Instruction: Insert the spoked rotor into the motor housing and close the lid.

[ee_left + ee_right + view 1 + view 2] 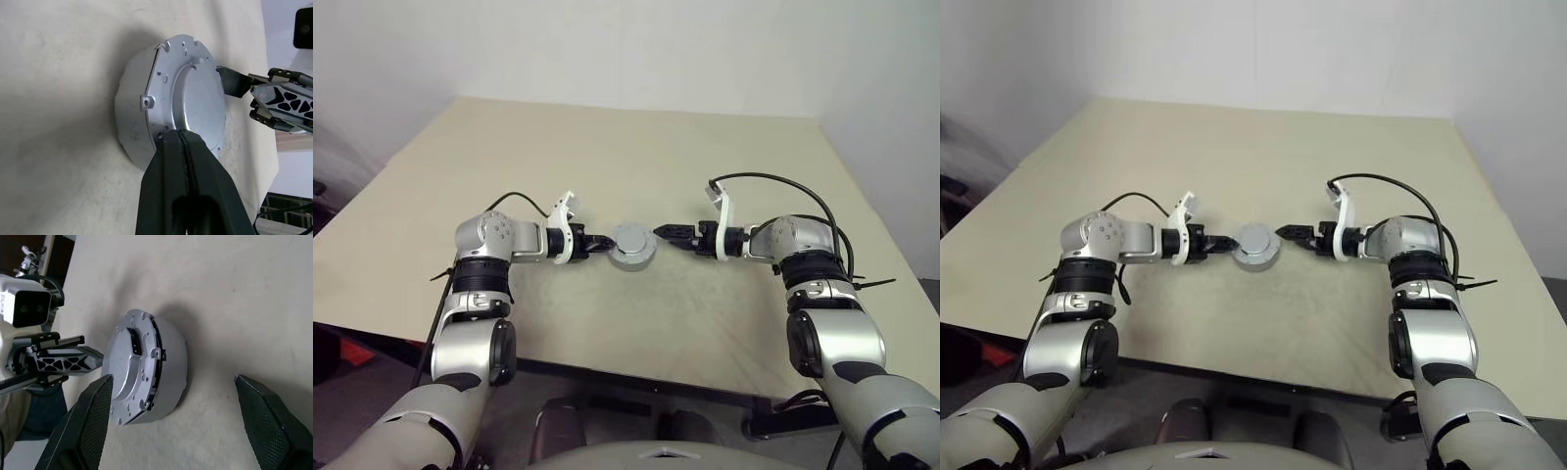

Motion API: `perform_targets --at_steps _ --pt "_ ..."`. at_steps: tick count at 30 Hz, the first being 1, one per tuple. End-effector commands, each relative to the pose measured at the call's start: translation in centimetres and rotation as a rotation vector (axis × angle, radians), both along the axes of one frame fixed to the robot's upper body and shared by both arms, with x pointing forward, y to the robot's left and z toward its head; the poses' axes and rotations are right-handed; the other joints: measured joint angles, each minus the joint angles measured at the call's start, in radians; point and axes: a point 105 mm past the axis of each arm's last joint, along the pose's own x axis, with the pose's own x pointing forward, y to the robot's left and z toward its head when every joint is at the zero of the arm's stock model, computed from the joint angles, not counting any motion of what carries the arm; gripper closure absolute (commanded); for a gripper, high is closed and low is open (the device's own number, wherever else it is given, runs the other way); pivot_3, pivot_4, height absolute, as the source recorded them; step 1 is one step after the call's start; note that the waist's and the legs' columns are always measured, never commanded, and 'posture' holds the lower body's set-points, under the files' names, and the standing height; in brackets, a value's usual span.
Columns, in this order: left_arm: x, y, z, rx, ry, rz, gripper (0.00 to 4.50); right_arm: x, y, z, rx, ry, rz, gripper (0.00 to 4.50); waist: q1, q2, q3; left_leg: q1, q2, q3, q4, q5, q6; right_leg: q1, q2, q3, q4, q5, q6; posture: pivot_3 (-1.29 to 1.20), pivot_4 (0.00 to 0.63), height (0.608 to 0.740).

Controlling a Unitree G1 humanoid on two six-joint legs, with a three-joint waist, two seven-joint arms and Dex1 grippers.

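We see the left gripper [604, 243] with its two black fingers pressed together, tips resting against the near edge of the lid [195, 105], nothing clamped between them. In the head views this gripper sits at nine o'clock of the motor housing [632, 246], pointing toward it.

The right gripper [663, 233] has its fingers spread wide apart and holds nothing. It lies at three o'clock of the housing, tips just beside the rim; we cannot tell whether they touch it. In the right wrist view its two fingers [90, 416] stand well apart, with the housing near one of them.

The housing sits on the beige table [636, 147], between the two grippers, close to the table's middle. The grey lid lies flat on top of it, closing it. We cannot see inside, so the rotor's place is not visible.
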Motion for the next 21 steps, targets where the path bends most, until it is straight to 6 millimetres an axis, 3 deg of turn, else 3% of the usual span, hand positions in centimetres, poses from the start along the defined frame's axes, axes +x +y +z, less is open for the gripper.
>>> perform_targets --at_steps 1,11,21 --pt "0.1 0.3 0.6 0.009 -0.029 0.003 4.5 -1.5 0.8 -1.1 0.014 0.076 0.055 0.02 0.0 0.0 0.0 0.0 0.0 0.0 0.0 0.0 0.0 0.0 0.0 0.0 0.0 0.0 0.0 0.0 0.0 0.74" --pt "0.3 0.5 0.6 0.015 -0.034 0.016 4.5 -2.6 5.4 -1.5 0.07 0.113 0.118 0.02 -0.01 0.0 0.0 0.002 0.001 0.0 -0.001 0.0 -0.001 0.001 0.001 0.002 0.003 0.0 0.0 0.0 0.0 0.74" --pt "0.3 0.9 0.7 0.017 -0.035 0.029 4.5 -2.3 7.8 -1.0 0.123 0.115 0.112 0.02 -0.028 -0.001 -0.001 0.004 0.001 0.0 -0.001 0.002 -0.004 0.001 0.001 0.003 0.007 0.0 0.0 0.0 0.0 0.74"
